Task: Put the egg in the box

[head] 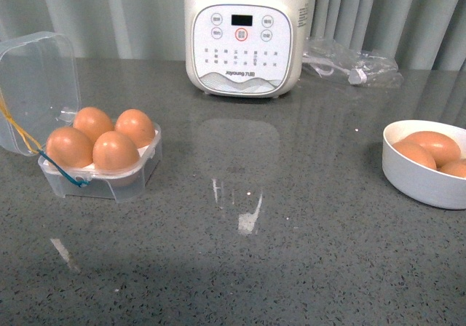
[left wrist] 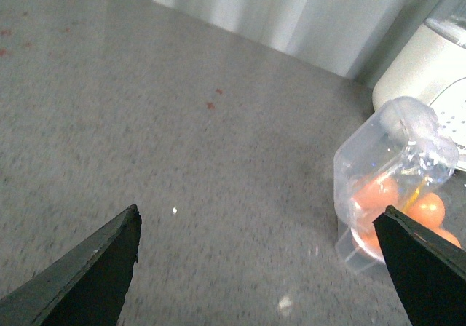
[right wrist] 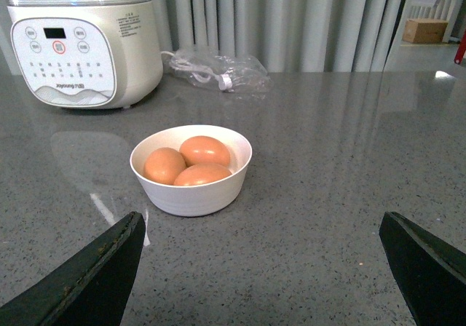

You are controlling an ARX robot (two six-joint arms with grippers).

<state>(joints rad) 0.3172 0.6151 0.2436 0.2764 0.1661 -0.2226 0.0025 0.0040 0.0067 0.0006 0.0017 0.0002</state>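
Four orange-brown eggs [head: 115, 151] fill the clear plastic box [head: 109, 185]; three sit in a round white bowl [head: 421, 184]. Left gripper [left wrist: 256, 220], right gripper [right wrist: 262, 220]: jaws spread, empty.

Brand "Joyoung" w/ Chinese chars, printed in grey low on front of white appliance [head: 244, 49] at back of counter [head: 291, 231]; same mark seen in right wrist view. Button captions, rows of small print & side text too tiny to read.
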